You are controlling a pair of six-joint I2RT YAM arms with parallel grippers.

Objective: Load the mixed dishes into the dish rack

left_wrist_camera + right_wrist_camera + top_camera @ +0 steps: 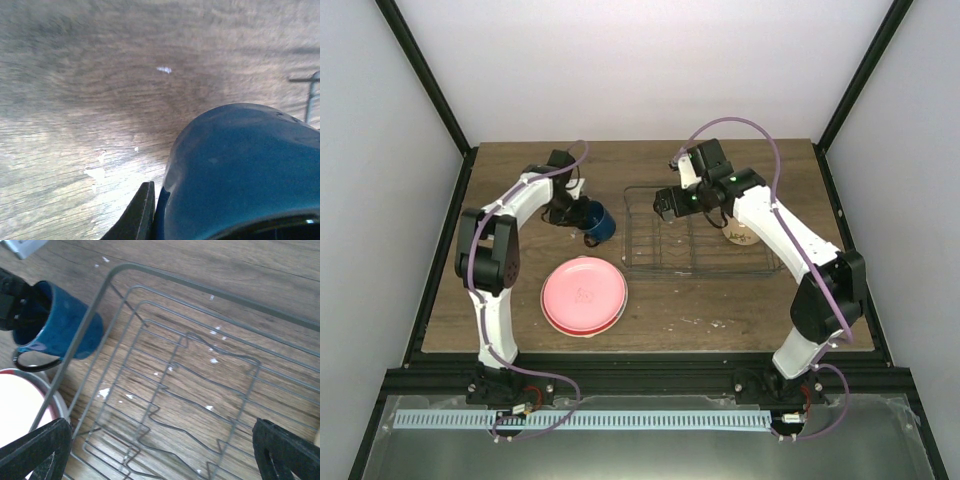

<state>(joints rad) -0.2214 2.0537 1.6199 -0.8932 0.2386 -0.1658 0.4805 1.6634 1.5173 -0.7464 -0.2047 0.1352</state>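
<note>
My left gripper [566, 207] is shut on the rim of the dark blue mug [599, 222], which is tilted on its side left of the dish rack [655, 262]. In the left wrist view one finger [142, 215] presses on the mug's outer wall [240, 165]; the other is hidden. The mug also shows in the right wrist view [62, 322]. My right gripper [160, 460] is open and empty above the rack's left end [165, 355]. The pink plate [585, 290] tops a stack; the plates under it are mostly hidden. The cream bowl [740, 237] peeks from behind my right arm.
The small white object [576, 186] behind the mug is part of my left gripper. Black frame posts stand at the back corners, and a metal rail runs along the near edge.
</note>
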